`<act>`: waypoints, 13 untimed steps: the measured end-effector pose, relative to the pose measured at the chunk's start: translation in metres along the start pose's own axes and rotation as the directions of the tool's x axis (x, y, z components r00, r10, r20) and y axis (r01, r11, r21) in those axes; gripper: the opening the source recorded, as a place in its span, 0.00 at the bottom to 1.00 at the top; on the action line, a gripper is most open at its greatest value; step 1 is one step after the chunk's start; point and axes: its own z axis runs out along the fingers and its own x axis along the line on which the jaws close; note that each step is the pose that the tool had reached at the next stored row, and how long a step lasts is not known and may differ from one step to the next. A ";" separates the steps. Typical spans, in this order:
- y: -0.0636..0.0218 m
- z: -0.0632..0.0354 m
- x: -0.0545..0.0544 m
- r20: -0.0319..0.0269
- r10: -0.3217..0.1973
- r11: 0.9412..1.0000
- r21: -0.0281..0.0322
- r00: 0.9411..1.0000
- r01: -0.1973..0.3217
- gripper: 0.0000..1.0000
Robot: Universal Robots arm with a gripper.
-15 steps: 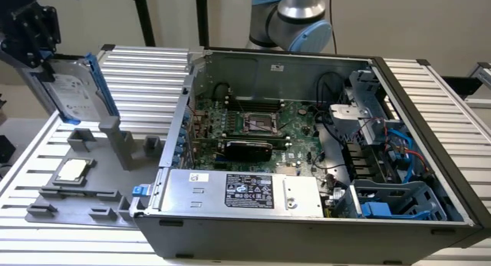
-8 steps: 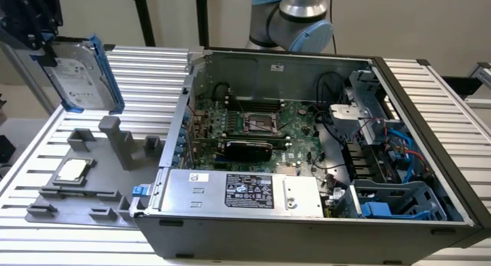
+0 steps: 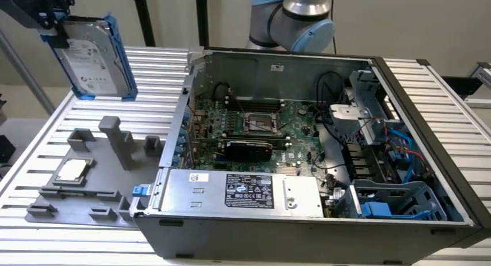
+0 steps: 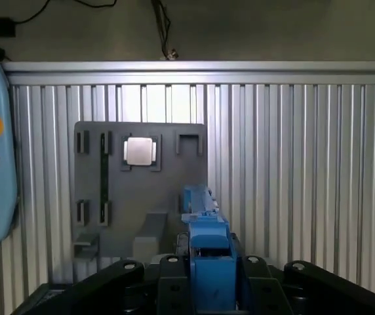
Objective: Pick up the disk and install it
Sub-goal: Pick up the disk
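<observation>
Open air surrounds the disk [image 3: 92,50]; inside the case [image 3: 307,238], blue cables [image 3: 413,154] crowd the drive cage [image 3: 414,192]

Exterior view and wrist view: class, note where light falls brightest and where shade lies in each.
Exterior view: the ribbed table reflects brightly, the open computer case is shaded inside, and the disk in the hand is evenly lit. Wrist view: glare streaks the table's edge; the silver chip shines against its grey tray.

Bright, even light — v. soft shadows.
</observation>
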 end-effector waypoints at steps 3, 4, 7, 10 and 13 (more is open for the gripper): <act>-0.0135 -0.0120 0.001 0.002 0.000 1.000 0.000 1.000 0.000 0.00; -0.0181 -0.0158 0.002 0.002 0.000 1.000 0.000 1.000 0.000 0.00; -0.0315 -0.0249 0.003 0.003 0.000 1.000 0.000 1.000 0.000 0.00; -0.0452 -0.0301 0.004 0.003 -0.001 1.000 0.000 1.000 0.001 0.00; -0.0588 -0.0338 0.005 0.004 -0.002 1.000 0.000 1.000 0.002 0.00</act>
